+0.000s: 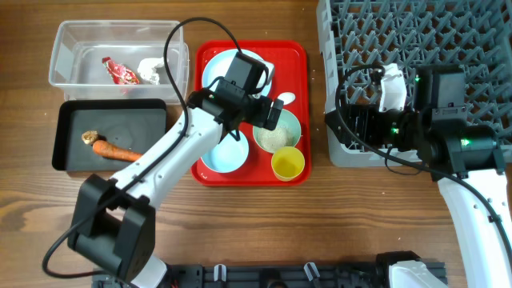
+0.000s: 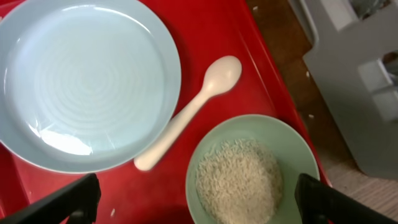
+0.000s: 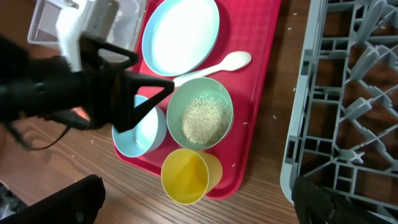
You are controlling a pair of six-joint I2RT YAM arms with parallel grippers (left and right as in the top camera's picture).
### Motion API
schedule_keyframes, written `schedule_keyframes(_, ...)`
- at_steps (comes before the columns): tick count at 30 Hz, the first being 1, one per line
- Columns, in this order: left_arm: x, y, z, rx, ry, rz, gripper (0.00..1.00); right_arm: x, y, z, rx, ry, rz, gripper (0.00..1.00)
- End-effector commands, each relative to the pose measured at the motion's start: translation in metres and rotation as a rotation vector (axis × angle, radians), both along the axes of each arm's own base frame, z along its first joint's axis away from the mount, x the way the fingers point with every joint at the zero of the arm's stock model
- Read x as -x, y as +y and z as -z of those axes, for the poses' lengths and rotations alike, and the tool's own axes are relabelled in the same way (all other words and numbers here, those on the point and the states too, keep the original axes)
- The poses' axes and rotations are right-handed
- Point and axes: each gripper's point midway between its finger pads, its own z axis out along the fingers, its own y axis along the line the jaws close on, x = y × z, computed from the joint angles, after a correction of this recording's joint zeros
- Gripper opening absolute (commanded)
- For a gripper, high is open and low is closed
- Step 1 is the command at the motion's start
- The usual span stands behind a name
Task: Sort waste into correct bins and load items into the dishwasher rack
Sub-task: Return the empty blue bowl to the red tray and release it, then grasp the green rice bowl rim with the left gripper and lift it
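On the red tray my left gripper hangs open above the white spoon and the pale-green bowl of rice, holding nothing. The large light-blue plate lies beside them. A smaller blue dish and the yellow cup stand at the tray's front. My right gripper is open and empty over the left edge of the grey rack. The clear tub holds a red wrapper and white tissue. A carrot and a brown scrap lie in the black tray.
The red tray sits mid-table, with the two bins to its left and the rack to its right. A few rice grains lie on the wood by the rack. My left arm crosses the tray's left half.
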Motion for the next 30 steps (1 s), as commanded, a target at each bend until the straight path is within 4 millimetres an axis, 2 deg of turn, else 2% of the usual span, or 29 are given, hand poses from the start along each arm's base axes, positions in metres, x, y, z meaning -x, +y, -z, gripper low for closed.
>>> schedule_keyframes(1, -0.013, 0.003, 0.040, -0.042, 0.044, 0.015, 0.94, -0.001, -0.001, 0.002, -0.005, 0.016, 0.018, 1.00)
schedule_keyframes(2, -0.013, 0.003, 0.049, -0.057, 0.058, 0.027, 0.84, -0.002, -0.001, 0.002, -0.009, 0.020, 0.024, 1.00)
schedule_keyframes(6, -0.004, -0.004, 0.071, -0.097, 0.093, 0.084, 0.72, -0.003, 0.000, 0.002, -0.010, 0.014, 0.025, 1.00)
schedule_keyframes(7, -0.003, -0.006, 0.073, -0.099, 0.097, 0.089, 0.64, -0.003, 0.000, 0.001, -0.010, 0.013, 0.025, 1.00)
schedule_keyframes(8, -0.003, -0.006, 0.076, -0.102, 0.102, 0.090, 0.46, -0.003, 0.000, 0.002, -0.010, 0.014, 0.024, 1.00)
schedule_keyframes(10, -0.001, -0.006, 0.084, -0.111, 0.119, 0.092, 0.29, -0.003, 0.000, 0.002, -0.010, 0.014, 0.025, 1.00)
schedule_keyframes(11, 0.000, -0.006, 0.087, -0.114, 0.126, 0.092, 0.24, -0.003, 0.000, 0.001, -0.010, 0.013, 0.025, 1.00)
schedule_keyframes(14, 0.002, -0.004, 0.100, -0.130, 0.153, 0.092, 0.17, -0.003, 0.000, 0.001, -0.010, 0.012, 0.025, 1.00)
schedule_keyframes(20, 0.002, -0.005, 0.099, -0.127, 0.150, 0.092, 0.04, -0.005, 0.000, 0.000, -0.011, 0.001, 0.025, 1.00)
schedule_keyframes(22, 0.001, -0.005, 0.099, -0.123, 0.146, 0.088, 0.04, -0.005, 0.000, 0.000, -0.011, 0.001, 0.025, 1.00)
schedule_keyframes(25, -0.006, -0.009, 0.082, -0.091, 0.121, 0.061, 0.04, -0.005, 0.000, 0.000, -0.011, 0.002, 0.024, 1.00)
schedule_keyframes(28, -0.016, -0.012, 0.039, -0.031, 0.051, 0.025, 0.04, -0.005, 0.000, 0.000, -0.010, 0.002, 0.024, 1.00)
schedule_keyframes(30, -0.020, -0.007, 0.007, 0.007, 0.005, -0.004, 0.04, -0.005, 0.000, 0.000, -0.010, 0.002, 0.024, 1.00)
